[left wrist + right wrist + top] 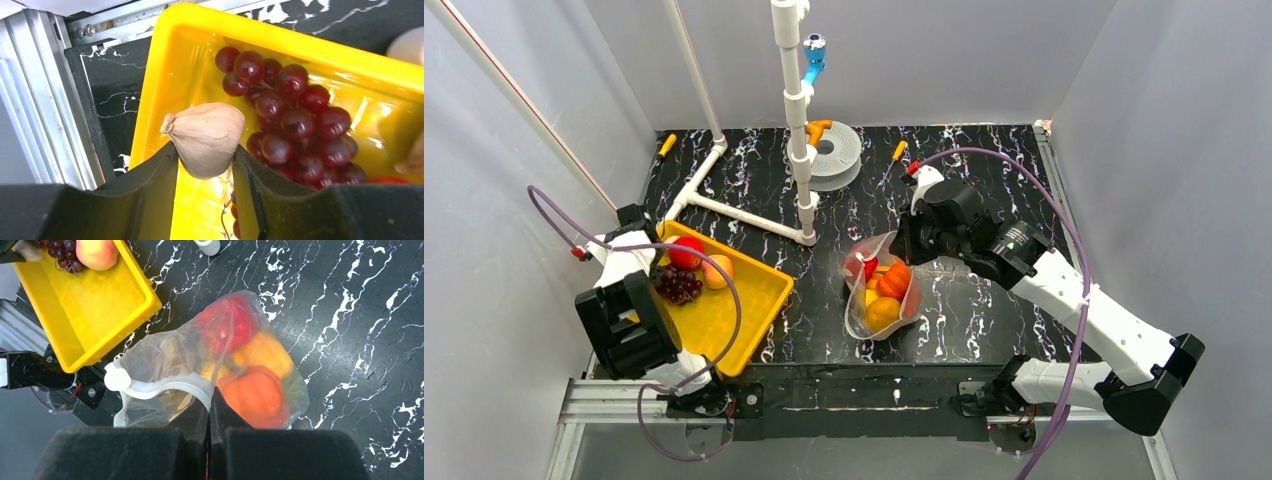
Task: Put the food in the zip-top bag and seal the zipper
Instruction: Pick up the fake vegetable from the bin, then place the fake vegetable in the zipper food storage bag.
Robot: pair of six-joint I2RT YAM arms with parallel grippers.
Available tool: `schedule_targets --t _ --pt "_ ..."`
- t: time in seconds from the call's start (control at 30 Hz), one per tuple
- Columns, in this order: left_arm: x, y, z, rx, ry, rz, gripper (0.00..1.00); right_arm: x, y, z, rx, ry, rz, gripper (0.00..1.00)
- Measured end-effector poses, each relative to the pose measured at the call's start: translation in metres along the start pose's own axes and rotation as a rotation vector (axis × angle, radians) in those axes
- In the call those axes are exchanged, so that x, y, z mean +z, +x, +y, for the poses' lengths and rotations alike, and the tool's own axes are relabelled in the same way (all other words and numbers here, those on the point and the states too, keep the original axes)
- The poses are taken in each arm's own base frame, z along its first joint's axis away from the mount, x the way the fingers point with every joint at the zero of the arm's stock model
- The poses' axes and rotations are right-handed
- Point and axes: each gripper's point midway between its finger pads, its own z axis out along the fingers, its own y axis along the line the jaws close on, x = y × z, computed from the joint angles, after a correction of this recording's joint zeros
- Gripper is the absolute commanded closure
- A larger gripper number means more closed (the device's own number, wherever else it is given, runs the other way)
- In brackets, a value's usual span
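My left gripper (205,150) is shut on a beige garlic bulb (207,135), held above the left edge of the yellow tray (300,47). Purple grapes (295,120) lie in the tray beside it. In the top view the tray (754,300) holds grapes (679,285), a red fruit (686,252) and a peach (717,270). My right gripper (210,405) is shut on the whitish zipper (165,387) of the clear bag (165,355), whose mouth gapes toward the tray. Inside the bag are red (227,325), yellow (265,352) and orange (255,392) food. The bag also shows mid-table in the top view (882,290).
A white pipe frame (799,150) stands at the back centre with a grey spool (834,150) behind it. Two orange-handled tools (898,150) lie at the back. An aluminium rail (45,100) runs along the table edge left of the tray.
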Motion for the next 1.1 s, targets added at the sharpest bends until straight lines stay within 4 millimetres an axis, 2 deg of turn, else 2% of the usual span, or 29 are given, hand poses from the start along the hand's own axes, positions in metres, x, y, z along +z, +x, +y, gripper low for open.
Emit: schedule_targets --t 0.13,0.23,0.37,0.5,0.53,0.63,0.8,0.87,0.97,1.1 --pt "-0.023 -0.005 -0.008 -0.016 0.098 -0.027 0.78 0.0 0.0 0.0 0.0 -0.001 -0.001 0.99" --pt "-0.055 -0.005 -0.025 0.02 0.247 -0.061 0.79 0.0 -0.001 0.0 0.0 -0.002 -0.003 0.99" --pt "-0.122 0.012 -0.054 0.128 0.557 -0.089 0.76 0.0 0.0 0.0 0.0 -0.001 -0.002 0.99" --pt "-0.201 0.031 -0.059 0.162 0.951 -0.037 0.76 0.0 0.0 0.0 0.003 -0.001 -0.002 0.99" --pt "-0.228 0.035 -0.059 0.161 1.093 -0.032 0.75 0.0 0.0 0.0 0.004 -0.001 -0.002 0.99" --pt "-0.305 0.053 -0.047 0.177 1.517 -0.003 0.74 0.0 0.0 0.002 0.009 -0.006 0.0 0.99" --pt "-0.392 0.099 -0.01 0.334 1.992 0.131 0.73 0.002 0.001 0.004 0.019 -0.016 0.01 0.99" --pt "-0.418 0.117 0.009 0.441 2.122 0.172 0.73 0.003 0.002 0.005 0.025 -0.02 0.015 0.99" --pt "-0.44 0.142 0.035 0.577 2.242 0.225 0.73 0.004 0.002 0.005 0.029 -0.022 0.018 0.99" --pt "-0.452 0.173 0.051 0.725 2.294 0.288 0.72 0.004 0.002 0.006 0.038 -0.025 0.019 0.99"
